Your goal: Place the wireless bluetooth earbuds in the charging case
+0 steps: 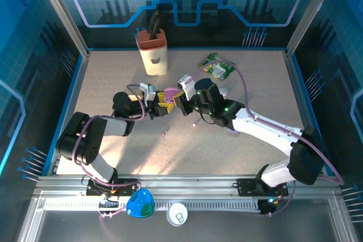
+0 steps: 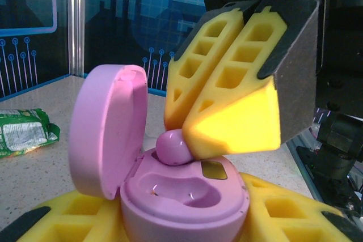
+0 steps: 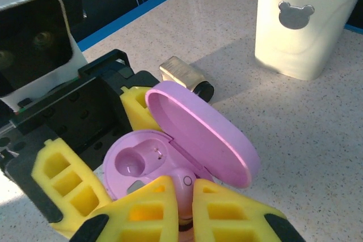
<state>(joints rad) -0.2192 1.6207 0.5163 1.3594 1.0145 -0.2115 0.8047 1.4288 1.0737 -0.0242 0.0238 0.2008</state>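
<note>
- The earbud (image 2: pixel 171 148) sits pinched at the tips of the right gripper (image 3: pixel 182 198). Its underside touches the case (image 2: pixel 187 205) at the socket right under those tips. It is held low and nose-down, which I read as lining it up to be pressed straight into its seat.
- The right gripper is clenched tight on that earbud, with its yellow fingers (image 2: pixel 232 111) nearly meeting around it.
- Just beside the tips, the other socket (image 3: pixel 130 162) is bare.
- The lid (image 2: pixel 105 131) stands swung up on the side away from the right gripper, out of its path.
- The left gripper (image 1: pixel 154 109) grasps the case from both sides, partly closed around its body, a steady cradle for the insertion.
- Further out, a tiny lilac bit (image 1: pixel 164 133), likely another earbud, lies on the table (image 1: pixel 238 157) near both grippers, on the arm-base side.
- A white cup (image 3: pixel 300 21) stands beyond the lid.
</note>
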